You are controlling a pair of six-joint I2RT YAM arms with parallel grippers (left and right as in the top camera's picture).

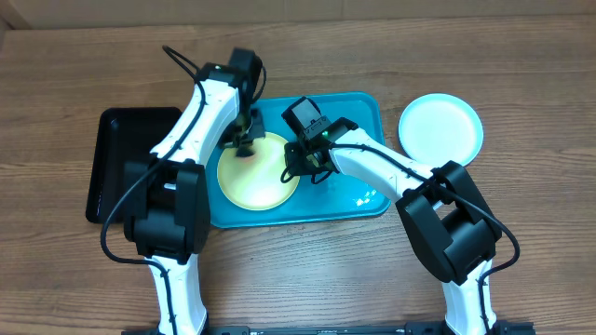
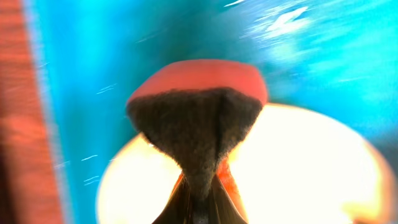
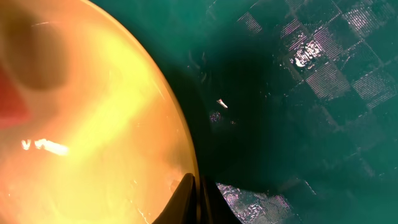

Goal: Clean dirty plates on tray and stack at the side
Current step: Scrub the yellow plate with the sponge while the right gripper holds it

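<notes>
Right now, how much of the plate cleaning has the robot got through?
Looks done: one pale plate sits off the tray, on the table at the right side. In hand: the left gripper holds a sponge against the yellow-green plate on the tray, while the right gripper pinches its rim. Left: finishing that plate and stacking it with the pale one. Only two plates show.

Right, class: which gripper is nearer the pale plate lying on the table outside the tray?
Right. The right gripper pinches the yellow-green plate's right rim, on the pale plate's side; the left gripper, with its sponge, is over that plate's far edge, farther off.
</notes>
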